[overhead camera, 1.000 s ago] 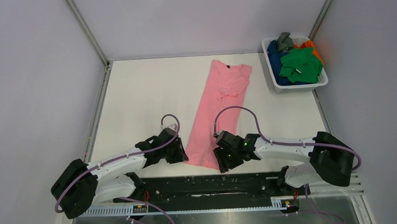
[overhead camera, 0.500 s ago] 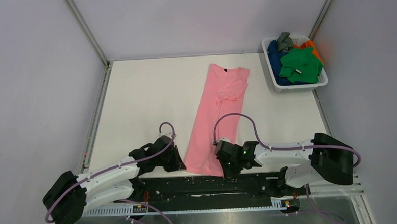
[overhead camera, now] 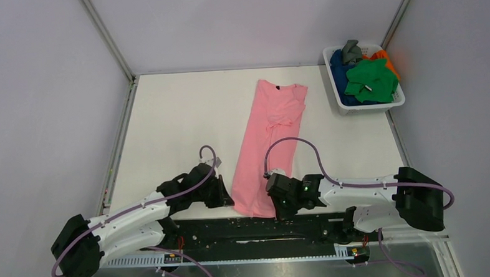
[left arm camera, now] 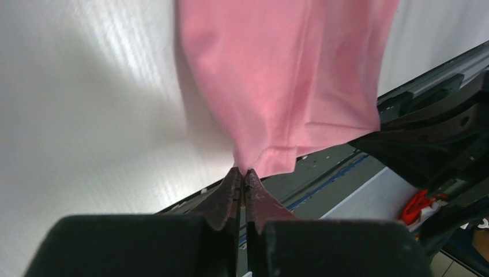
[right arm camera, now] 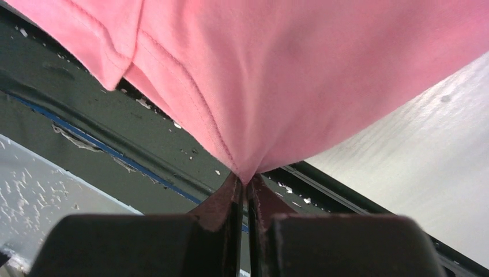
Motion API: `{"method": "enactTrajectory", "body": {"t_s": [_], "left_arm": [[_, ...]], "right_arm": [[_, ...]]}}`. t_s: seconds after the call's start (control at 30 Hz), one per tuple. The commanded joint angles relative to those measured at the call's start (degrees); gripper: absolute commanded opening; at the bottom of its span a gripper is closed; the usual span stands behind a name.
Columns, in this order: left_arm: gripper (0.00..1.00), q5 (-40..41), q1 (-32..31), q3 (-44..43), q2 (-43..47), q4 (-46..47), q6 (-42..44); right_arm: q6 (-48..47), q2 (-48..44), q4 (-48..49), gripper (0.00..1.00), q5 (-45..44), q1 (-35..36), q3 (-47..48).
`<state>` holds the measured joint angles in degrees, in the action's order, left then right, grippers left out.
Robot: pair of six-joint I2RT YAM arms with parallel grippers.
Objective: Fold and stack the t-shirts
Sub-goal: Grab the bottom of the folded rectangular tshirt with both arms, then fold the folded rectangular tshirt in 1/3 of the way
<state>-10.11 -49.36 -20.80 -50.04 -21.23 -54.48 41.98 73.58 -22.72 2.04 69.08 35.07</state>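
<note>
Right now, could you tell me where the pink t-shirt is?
In the top view, the pink t-shirt lies down the middle of the table, left of the basket, its near hem pinched by the left gripper and right gripper.

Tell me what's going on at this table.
Two robot arms are working on a pink t-shirt that lies lengthwise on the white table, already narrowed into a long strip. The left gripper is pinched shut on one near corner of its hem and the right gripper on the other, at the table's near edge. The other shirts sit heaped in a white basket at the far right, not yet folded.
</note>
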Motion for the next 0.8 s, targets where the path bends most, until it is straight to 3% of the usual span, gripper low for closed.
{"method": "enactTrajectory", "body": {"t_s": [0.0, 0.3, 0.47, 0.77], "left_arm": [[0.0, -0.7, -0.2, -6.4, -5.0, 5.7, 2.6], [0.0, 0.9, 1.8, -20.6, -18.3, 3.7, 7.9], [0.0, -1.2, 6.4, -27.6, -23.8, 3.4, 9.1], [0.0, -4.5, 12.9, -42.6, -37.0, 0.5, 13.2]], "right_arm": [[-0.3, -2.1, -4.2, 0.0, -6.5, 0.1, 4.3], [-6.9, -4.9, -6.4, 0.0, -6.8, -11.0, 7.6], [-10.3, -4.9, -8.9, 0.0, -5.4, -18.2, 11.0], [-16.6, 2.8, -10.6, 0.0, -0.7, -31.5, 19.8]]}}
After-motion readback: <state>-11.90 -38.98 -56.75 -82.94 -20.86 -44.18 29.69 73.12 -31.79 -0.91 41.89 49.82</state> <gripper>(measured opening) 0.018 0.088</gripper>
